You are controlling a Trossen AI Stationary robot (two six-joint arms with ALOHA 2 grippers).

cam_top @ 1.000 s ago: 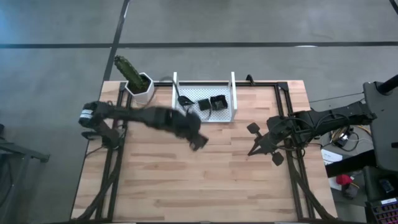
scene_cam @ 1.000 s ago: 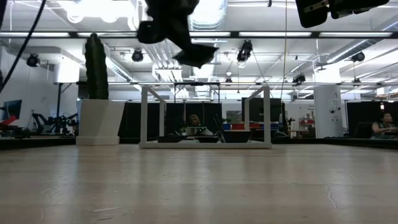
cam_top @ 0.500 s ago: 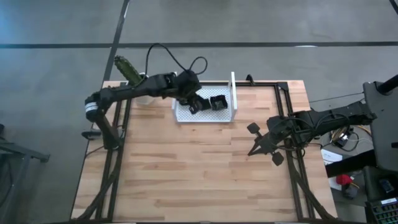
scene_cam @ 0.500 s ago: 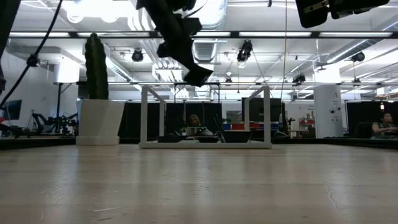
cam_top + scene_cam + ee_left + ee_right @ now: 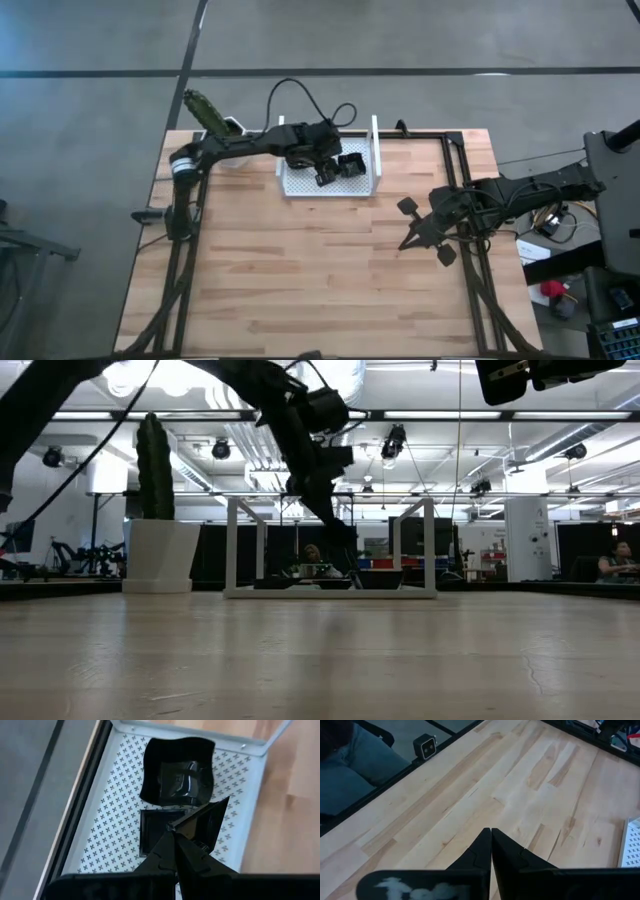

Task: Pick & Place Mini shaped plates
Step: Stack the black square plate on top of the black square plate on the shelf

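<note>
The near half of the worktop lies bare. The right pincer waits at the worktop's right edge, fingers pressed together with nothing between them, as its wrist view shows.

Farther back, the change is with the left arm. A second ago it hung above the middle of the worktop; now it has swung to the far edge and the left pincer points down into the white perforated tray. Its fingers are clenched on the edge of a small dark plate. Other mini shaped plates are in that tray: a square plate with raised wavy corners sits just beyond the fingertips, and another dark plate lies directly under them, partly hidden by the pincer. The cactus pot stands just left of the tray.

This looks like the lowering of the held plate into the tray. Since the fingers are shut, they would need to open to release it.
</note>
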